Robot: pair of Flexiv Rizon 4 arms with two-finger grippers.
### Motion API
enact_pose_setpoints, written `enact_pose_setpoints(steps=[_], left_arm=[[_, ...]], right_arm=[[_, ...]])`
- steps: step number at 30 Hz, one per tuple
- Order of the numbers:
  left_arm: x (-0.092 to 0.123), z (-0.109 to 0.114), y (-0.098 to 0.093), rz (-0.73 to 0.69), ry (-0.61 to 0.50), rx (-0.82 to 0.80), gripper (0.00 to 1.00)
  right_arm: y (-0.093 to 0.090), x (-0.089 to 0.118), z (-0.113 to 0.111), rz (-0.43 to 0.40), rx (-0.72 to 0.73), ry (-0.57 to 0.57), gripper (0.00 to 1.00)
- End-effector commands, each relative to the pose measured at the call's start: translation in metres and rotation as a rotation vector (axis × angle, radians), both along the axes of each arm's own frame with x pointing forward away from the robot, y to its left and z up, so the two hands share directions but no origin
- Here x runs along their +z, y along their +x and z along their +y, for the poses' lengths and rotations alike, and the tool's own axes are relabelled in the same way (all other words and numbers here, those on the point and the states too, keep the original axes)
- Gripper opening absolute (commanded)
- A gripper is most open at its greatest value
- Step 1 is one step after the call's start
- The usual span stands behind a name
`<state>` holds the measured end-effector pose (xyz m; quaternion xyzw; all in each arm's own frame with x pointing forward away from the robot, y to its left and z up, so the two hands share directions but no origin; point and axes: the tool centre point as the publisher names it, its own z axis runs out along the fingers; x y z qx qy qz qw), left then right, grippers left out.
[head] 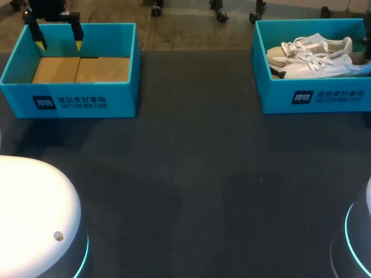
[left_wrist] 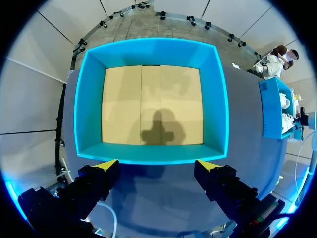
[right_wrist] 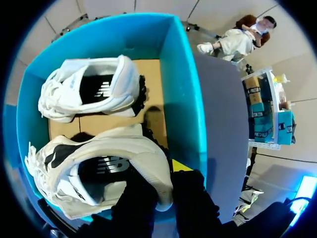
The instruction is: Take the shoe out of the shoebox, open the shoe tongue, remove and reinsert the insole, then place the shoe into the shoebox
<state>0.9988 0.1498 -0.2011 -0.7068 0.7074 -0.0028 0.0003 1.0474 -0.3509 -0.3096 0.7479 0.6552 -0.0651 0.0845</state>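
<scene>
heel grip may slip

right end effector (right_wrist: 166,183) is clamped on the heel of the near shoe (right_wrist: 99,168) inside the shoebox (head: 313,98), head view's upper right. the collar could slip, or laces could snag the second shoe (right_wrist: 94,91). left end effector (head: 59,41) hangs apart.

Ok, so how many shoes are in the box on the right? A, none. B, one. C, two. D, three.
C: the right box holds a far shoe and a near shoe side by side, while the left box shows only its cardboard floor.
</scene>
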Motion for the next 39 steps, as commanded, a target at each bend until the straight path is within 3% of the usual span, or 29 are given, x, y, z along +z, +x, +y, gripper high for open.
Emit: enact_pose_setpoints(steps=[1,7,15,20,34,39], left_arm=[[0.0,0.0,0.0,0.001,0.001,0.0,1.0],[0.0,0.0,0.0,0.001,0.001,0.0,1.0],[0.0,0.0,0.0,0.001,0.001,0.0,1.0],[0.0,0.0,0.0,0.001,0.001,0.0,1.0],[0.0,0.0,0.0,0.001,0.001,0.0,1.0],[0.0,0.0,0.0,0.001,0.001,0.0,1.0]], right_arm=[[-0.003,0.02,0.001,-0.015,-0.033,-0.017,0.0],[0.003,0.046,-0.006,-0.027,-0.106,-0.031,0.0],[0.005,0.094,-0.01,-0.057,-0.175,-0.086,0.0],[0.005,0.129,-0.003,-0.071,-0.181,-0.057,0.0],[0.005,0.129,-0.003,-0.071,-0.181,-0.057,0.0],[-0.01,0.169,0.006,-0.109,-0.295,-0.121,0.0]])
